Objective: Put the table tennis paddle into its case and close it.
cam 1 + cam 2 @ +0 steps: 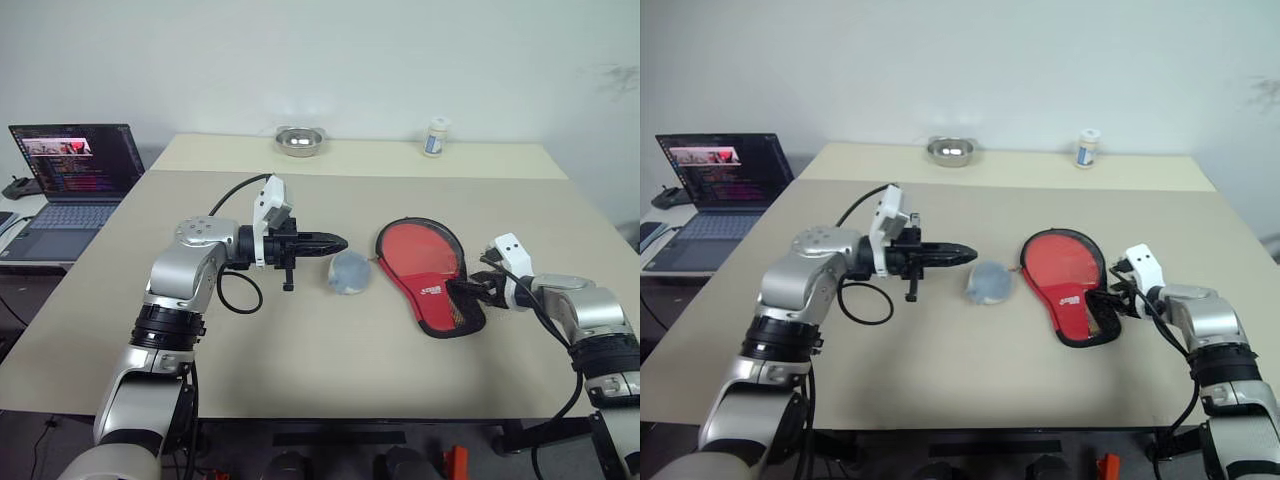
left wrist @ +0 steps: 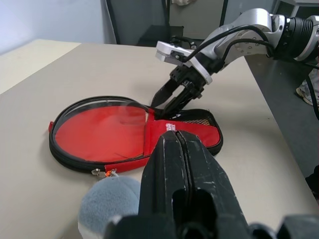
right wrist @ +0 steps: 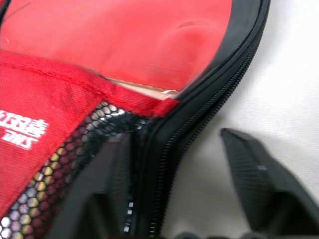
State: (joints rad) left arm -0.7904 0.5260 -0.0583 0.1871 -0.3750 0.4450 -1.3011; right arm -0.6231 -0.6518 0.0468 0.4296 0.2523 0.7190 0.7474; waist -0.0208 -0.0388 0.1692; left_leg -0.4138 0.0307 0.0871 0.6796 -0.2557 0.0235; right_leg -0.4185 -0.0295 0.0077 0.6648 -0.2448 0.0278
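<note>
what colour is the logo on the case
White, on the red case; clearest in the right wrist view.

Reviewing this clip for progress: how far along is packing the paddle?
Done: the paddle lies inside the case. In hand: the right pincer straddles the case's zipped edge near the mesh, jaws apart. Left: zip the case shut. The left pincer hovers shut.

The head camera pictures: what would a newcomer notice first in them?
First, the red case lying folded shut on the table, with the right gripper at the black edge of its narrow end. Next, the left gripper, shut, hovering above the table beside a grey round object.
</note>
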